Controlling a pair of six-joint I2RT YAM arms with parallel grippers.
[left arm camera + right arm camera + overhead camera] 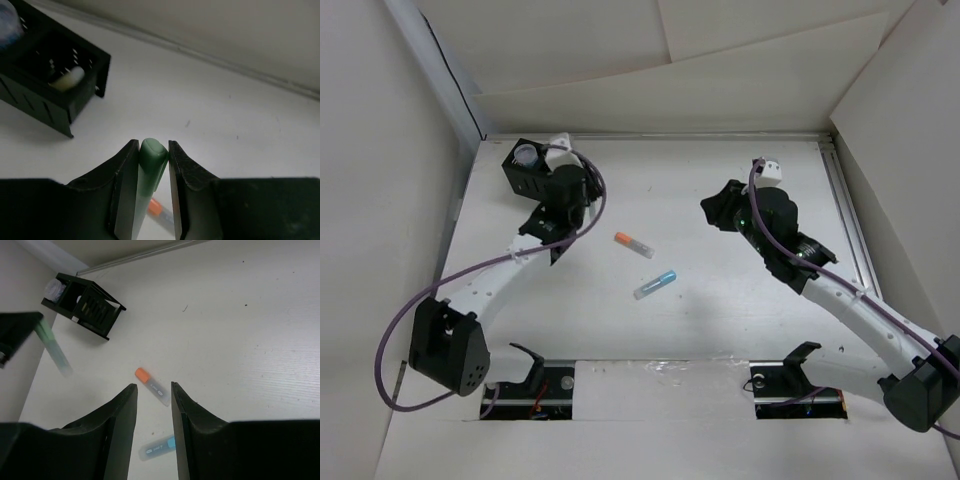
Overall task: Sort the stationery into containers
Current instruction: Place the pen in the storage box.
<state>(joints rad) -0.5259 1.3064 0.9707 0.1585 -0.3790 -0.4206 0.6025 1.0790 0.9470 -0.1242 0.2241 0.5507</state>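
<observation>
My left gripper (153, 146) is shut on a green highlighter (151, 159), which stands upright between the jaws, just right of the black mesh organiser (85, 85). From above, the left gripper (545, 228) sits beside the organiser (525, 178). A blue-and-white roll (527, 155) rests in it, and a pale object (67, 79) lies in another compartment. An orange highlighter (634, 244) and a blue highlighter (655, 284) lie on the table. My right gripper (152, 385) is open and empty, raised above the orange highlighter (142, 374) and blue highlighter (159, 447).
White walls enclose the table on the left, back and right. A rail (850, 230) runs along the right edge. The organiser (85, 305) stands in the far left corner. The arm mounts (535, 375) sit at the near edge.
</observation>
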